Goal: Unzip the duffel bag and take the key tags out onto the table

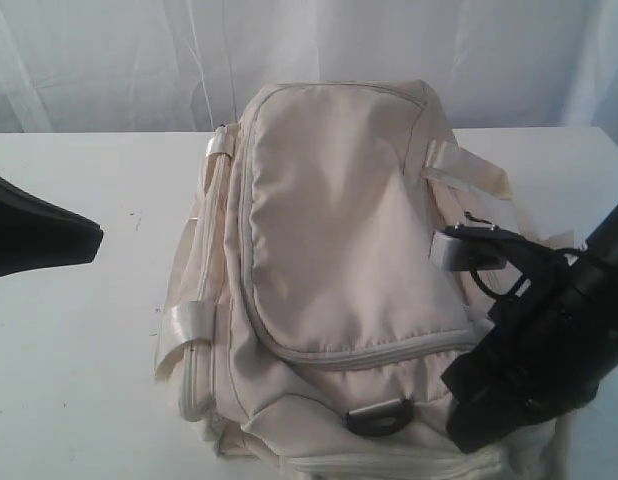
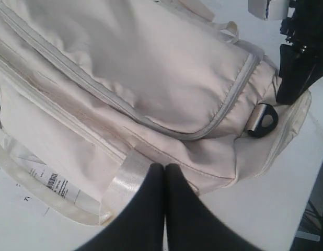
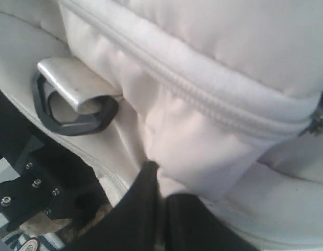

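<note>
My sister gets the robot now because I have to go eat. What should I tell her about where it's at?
Grippers: the left end effector is shut, holds nothing and is clear of the duffel bag. The right end effector is shut, with its tips against the bag's side below a zipper; I cannot tell if fabric is pinched.
Things: the bag lies on the table, with every zipper in view closed. The key tags are not in view.
Done: nothing yet.
Left: unzip, take the tags out, and set them on the table.
</note>
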`<state>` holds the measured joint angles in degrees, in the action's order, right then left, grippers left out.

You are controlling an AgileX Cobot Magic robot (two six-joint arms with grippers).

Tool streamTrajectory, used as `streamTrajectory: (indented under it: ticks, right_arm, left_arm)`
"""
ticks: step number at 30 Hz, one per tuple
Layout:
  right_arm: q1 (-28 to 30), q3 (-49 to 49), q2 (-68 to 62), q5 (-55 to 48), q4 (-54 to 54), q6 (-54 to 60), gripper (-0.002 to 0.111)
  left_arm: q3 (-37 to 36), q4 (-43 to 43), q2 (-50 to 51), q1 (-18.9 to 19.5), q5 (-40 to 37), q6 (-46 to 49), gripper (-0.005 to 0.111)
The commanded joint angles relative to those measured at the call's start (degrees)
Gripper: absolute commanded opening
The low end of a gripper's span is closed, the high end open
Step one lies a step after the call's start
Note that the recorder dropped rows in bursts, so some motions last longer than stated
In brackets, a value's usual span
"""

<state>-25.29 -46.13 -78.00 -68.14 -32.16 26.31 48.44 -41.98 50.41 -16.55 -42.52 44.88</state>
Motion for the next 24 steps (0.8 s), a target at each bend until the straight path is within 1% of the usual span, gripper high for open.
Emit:
streamTrajectory:
  ticks: [1,4,6,8,10,12,14,16,20,24]
  right_arm:
    - [-0.5,-4.2,0.7,-1.8,-4.0,2.3,0.000]
    - [-0.5,-6.1,0.7,-1.8,-4.0,2.5,0.001]
    - [-0.5,-6.3,0.7,-1.8,-4.0,2.6,0.006]
    - [-0.5,-6.3,0.7,-1.8,-4.0,2.6,0.015]
    - [-0.5,-6.3,0.7,-1.8,-4.6,2.6,0.026]
    - [-0.5,-6.3,0.7,-1.8,-6.0,2.6,0.039]
    - [-0.5,-6.4,0.7,-1.8,-6.8,3.1,0.049]
    - [-0.5,-6.9,0.7,-1.8,-6.3,3.4,0.057]
    - [-0.4,-10.7,0.7,-1.8,-4.1,3.4,0.058]
    - [-0.4,-17.6,0.8,-1.8,-1.7,3.4,0.058]
  left_arm:
    - [0.2,-1.3,0.0,-0.2,-0.7,0.6,0.000]
    - [0.2,-1.3,0.0,-0.2,-0.8,0.6,0.000]
    - [0.2,-1.3,0.0,-0.2,-1.0,0.6,0.000]
    - [0.2,-1.3,0.0,-0.2,-1.1,0.6,0.000]
    - [0.2,-1.3,0.0,-0.2,-1.1,0.6,0.000]
    - [0.2,-1.3,0.0,-0.2,-1.1,0.6,0.000]
    - [0.2,-1.3,0.0,-0.2,-1.1,0.6,0.000]
    - [0.2,-1.3,0.0,-0.2,-1.1,0.6,0.000]
    - [0.2,-1.4,0.0,-0.2,-1.2,0.6,0.000]
    - [0.2,-1.4,0.0,-0.2,-1.2,1.3,0.000]
